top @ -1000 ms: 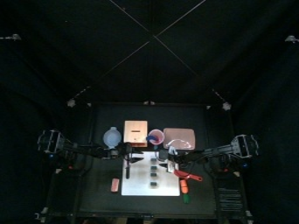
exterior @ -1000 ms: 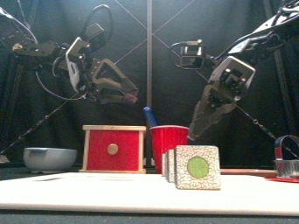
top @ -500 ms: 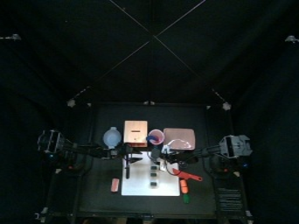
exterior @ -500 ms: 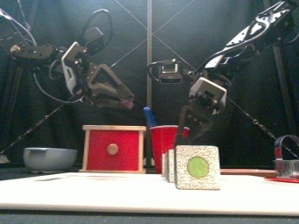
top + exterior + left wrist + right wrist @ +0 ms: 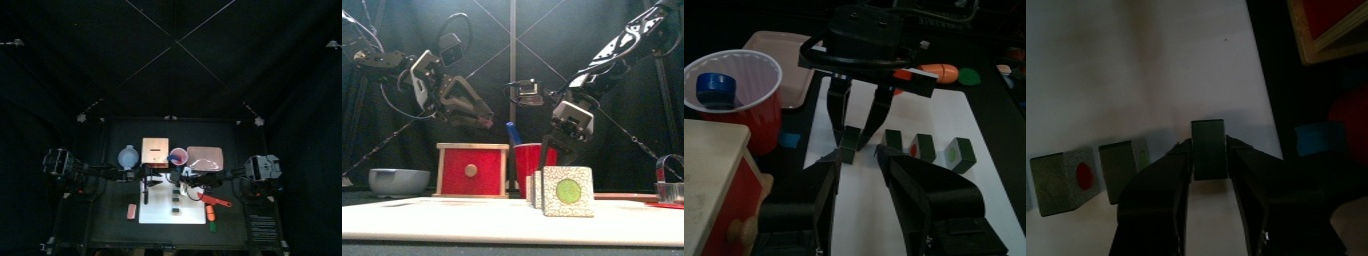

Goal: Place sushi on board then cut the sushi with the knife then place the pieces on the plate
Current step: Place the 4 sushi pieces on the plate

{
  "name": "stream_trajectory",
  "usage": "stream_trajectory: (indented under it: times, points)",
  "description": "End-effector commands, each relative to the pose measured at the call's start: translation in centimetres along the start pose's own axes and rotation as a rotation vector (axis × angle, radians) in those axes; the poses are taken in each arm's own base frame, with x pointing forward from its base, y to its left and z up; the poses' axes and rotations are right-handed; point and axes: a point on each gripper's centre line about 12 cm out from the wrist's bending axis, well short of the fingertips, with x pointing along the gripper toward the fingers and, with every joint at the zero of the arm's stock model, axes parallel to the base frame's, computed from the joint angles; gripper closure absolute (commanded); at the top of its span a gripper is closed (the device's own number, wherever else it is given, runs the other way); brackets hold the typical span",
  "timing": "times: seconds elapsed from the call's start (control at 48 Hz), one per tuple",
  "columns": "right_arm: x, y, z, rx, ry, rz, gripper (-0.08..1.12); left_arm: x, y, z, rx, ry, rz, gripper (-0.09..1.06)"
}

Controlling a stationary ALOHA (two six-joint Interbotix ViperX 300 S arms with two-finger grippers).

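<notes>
Four dark green sushi pieces (image 5: 564,190) stand upright in a row on the white cutting board (image 5: 154,215). My right gripper (image 5: 865,153) is low over the board, open, its jaws either side of the end piece (image 5: 1208,135) nearest the red cup (image 5: 536,158). The other three pieces (image 5: 1117,158) stand apart beside it. My left gripper (image 5: 862,170) hovers open and empty well above the board's near-box side. A blue knife (image 5: 714,88) stands in the cup. A red knife (image 5: 215,201) lies right of the board. The pink plate (image 5: 203,156) sits at the back right.
The wooden box with a red drawer front (image 5: 472,170) stands left of the cup, and the blue-grey bowl (image 5: 398,181) further left. A metal cutter (image 5: 669,186) is at the far right. Small toy foods (image 5: 210,213) lie along the board's right edge, another (image 5: 132,210) at its left.
My right gripper has shifted slightly and come down at the sushi row, now straddling the end piece. The left arm has barely moved.
</notes>
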Motion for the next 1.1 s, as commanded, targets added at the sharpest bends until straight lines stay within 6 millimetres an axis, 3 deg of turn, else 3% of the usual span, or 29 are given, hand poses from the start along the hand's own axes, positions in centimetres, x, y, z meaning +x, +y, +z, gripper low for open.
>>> stream_trajectory:
  times: [0.021,0.188,0.333,0.479,0.583,0.75,0.958,1.104]
  points:
    - [-2.3,-0.6,1.5,0.027,-0.055,-0.008,0.42,0.0,0.0,0.7,-0.002,-0.022,0.001,0.22]
    - [-6.1,-2.0,1.8,0.079,-0.086,-0.042,0.42,0.0,0.0,0.7,0.0,-0.021,-0.001,0.22]
    - [-9.9,-4.9,1.0,0.176,-0.078,-0.124,0.42,0.1,0.0,0.7,0.005,-0.023,-0.002,0.22]
    - [-11.7,-8.5,-0.9,0.281,-0.013,-0.232,0.42,0.1,-0.1,0.9,0.01,-0.026,-0.006,0.22]
    - [-11.6,-10.6,-1.6,0.355,0.0,-0.269,0.42,0.1,0.0,0.8,0.011,-0.025,-0.005,0.22]
    - [-9.3,-13.7,-2.0,0.472,0.003,-0.284,0.42,0.2,0.2,0.8,0.009,-0.024,0.001,0.22]
    - [-5.5,-15.4,-3.8,0.517,0.066,-0.289,0.4,0.2,0.2,0.8,0.008,-0.024,0.003,0.22]
    - [-4.4,-15.6,-4.0,0.517,0.084,-0.286,0.31,0.2,0.4,0.8,0.007,-0.023,0.007,0.22]
